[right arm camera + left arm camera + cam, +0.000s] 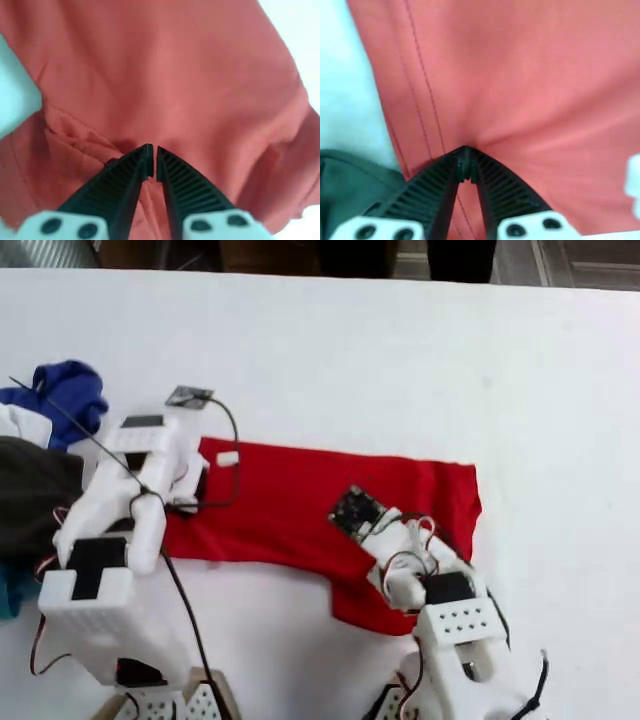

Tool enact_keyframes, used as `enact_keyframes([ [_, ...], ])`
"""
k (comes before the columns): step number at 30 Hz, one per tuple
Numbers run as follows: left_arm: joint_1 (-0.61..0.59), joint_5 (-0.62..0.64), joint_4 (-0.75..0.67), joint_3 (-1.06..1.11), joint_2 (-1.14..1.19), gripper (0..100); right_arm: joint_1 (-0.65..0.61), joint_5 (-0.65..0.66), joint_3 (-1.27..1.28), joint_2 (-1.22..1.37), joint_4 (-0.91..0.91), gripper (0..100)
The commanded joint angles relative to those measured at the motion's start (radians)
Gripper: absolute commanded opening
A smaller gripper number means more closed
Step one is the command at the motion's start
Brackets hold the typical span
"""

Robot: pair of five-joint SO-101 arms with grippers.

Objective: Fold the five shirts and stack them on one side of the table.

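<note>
Left gripper point(465, 167) pinched tight on red shirt point(530, 90), right gripper point(152, 162) nearly closed, nipping a fold of the same shirt

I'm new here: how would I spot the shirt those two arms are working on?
Start from the white table: across its middle lies the red shirt, with the left gripper and the right gripper each pinching it. It is the only red cloth and the only one spread out; the blue garment and the dark garment sit bunched in a heap at the table's left edge.
</note>
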Motion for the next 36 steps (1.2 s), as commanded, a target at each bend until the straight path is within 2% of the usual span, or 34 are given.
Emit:
enact_keyframes([
  [1, -0.04, -0.002, -0.034, 0.004, -0.002, 3, -0.048, -0.005, -0.02, -0.039, 0.104, 2.1],
  [8, -0.04, -0.002, -0.034, 0.001, -0.002, 3, -0.309, -0.003, -0.066, -0.266, 0.43, 2.1],
  [11, -0.04, -0.002, -0.034, 0.001, 0.0, 3, -0.348, -0.003, -0.081, -0.387, 0.478, 2.1],
  [15, -0.04, -0.002, -0.034, 0.001, 0.0, 3, -0.295, -0.005, -0.106, -0.521, 0.492, 2.1],
  [19, -0.04, 0.0, -0.034, 0.001, 0.0, 3, -0.077, -0.006, -0.077, -0.599, 0.366, 2.1],
  [23, -0.04, 0.0, -0.034, 0.001, 0.0, 3, 0.096, 0.0, 0.095, -0.608, 0.24, 2.1],
  [28, -0.04, 0.0, -0.034, 0.002, 0.0, 3, 0.113, 0.152, 0.236, -0.613, 0.257, 2.1],
  [33, -0.04, 0.0, -0.035, 0.002, 0.0, 3, 0.104, 0.169, 0.137, -0.615, 0.409, 2.1],
  [36, -0.04, 0.0, -0.035, 0.002, 0.0, 3, 0.041, 0.169, 0.035, -0.615, 0.535, 2.1],
])
